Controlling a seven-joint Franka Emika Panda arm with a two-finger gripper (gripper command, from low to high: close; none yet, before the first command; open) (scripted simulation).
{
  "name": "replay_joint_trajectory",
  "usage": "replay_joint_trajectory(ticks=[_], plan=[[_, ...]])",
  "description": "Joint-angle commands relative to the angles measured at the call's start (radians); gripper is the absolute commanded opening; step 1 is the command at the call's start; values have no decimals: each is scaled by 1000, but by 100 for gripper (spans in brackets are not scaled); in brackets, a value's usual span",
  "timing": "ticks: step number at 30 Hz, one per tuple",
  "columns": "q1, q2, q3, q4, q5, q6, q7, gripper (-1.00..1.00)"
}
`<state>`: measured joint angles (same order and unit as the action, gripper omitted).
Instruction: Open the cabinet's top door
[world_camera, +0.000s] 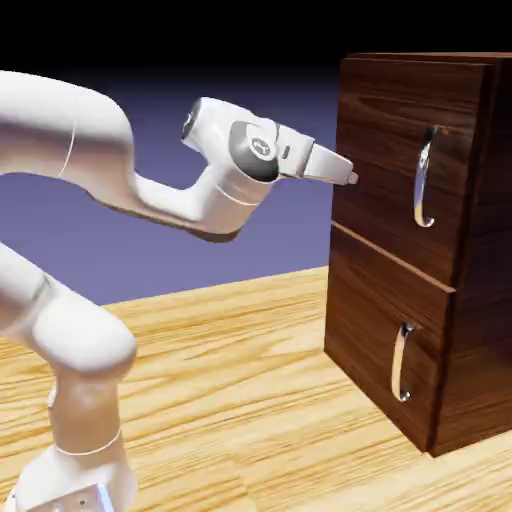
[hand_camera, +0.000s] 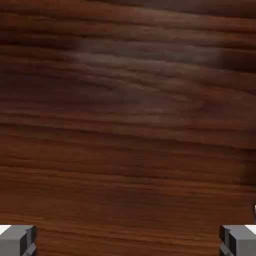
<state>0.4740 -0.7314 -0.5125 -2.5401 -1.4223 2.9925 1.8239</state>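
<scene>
The gripper (world_camera: 352, 178) points level at the cabinet (world_camera: 380, 330), its tips at the left edge of the top door (world_camera: 385, 160), well left of the door's silver handle (world_camera: 425, 180); its 2 fingers (hand_camera: 17, 239) spread wide, holding nothing, dark wood filling the hand view

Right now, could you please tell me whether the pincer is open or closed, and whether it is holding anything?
Pincer: open, holding nothing; only the cabinet's dark wood shows between its fingertips.
</scene>
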Motion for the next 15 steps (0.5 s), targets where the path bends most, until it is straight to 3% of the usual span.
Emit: replay_joint_trajectory(ticks=[1, 15], plan=[[14, -5, -16, 8, -44, -1, 33, 0], [212, -74, -235, 124, -653, -20, 497, 0]])
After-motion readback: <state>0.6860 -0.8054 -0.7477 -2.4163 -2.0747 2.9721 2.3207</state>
